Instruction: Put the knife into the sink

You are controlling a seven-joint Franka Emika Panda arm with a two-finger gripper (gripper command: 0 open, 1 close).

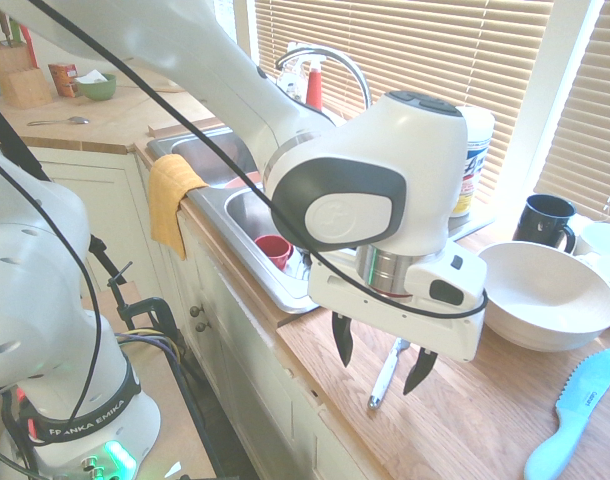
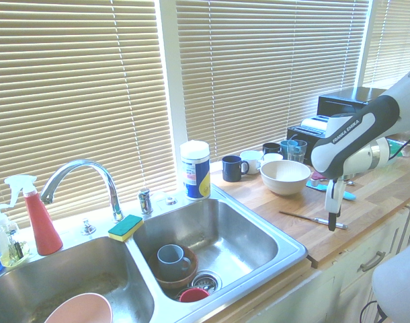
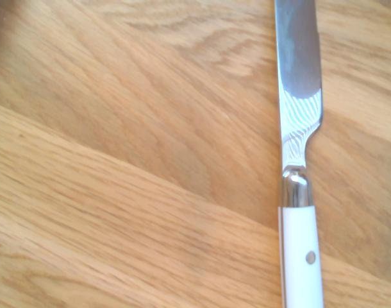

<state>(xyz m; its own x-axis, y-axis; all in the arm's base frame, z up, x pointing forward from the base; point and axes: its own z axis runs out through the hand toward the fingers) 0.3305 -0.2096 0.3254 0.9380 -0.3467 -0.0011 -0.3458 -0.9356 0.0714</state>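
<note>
Currently, landmark: sink (image 2: 212,232), double steel basins
Knife (image 3: 301,237): on wooden counter (image 2: 373,195) beside sink; white handle, metal blade
Gripper (image 1: 385,360): jaws wide apart, above knife, beyond sink edge
White bowl (image 2: 285,177): on counter, near sink
Red cup (image 2: 193,295): inside sink

Arm (image 1: 225,90) casing: glossy white, with dark grey oval panel. Black "FRANKA EMIKA" lettering band at base. Silver wrist collar. Gripper (image 1: 384,363): white housing, black tapered fingers.
</note>
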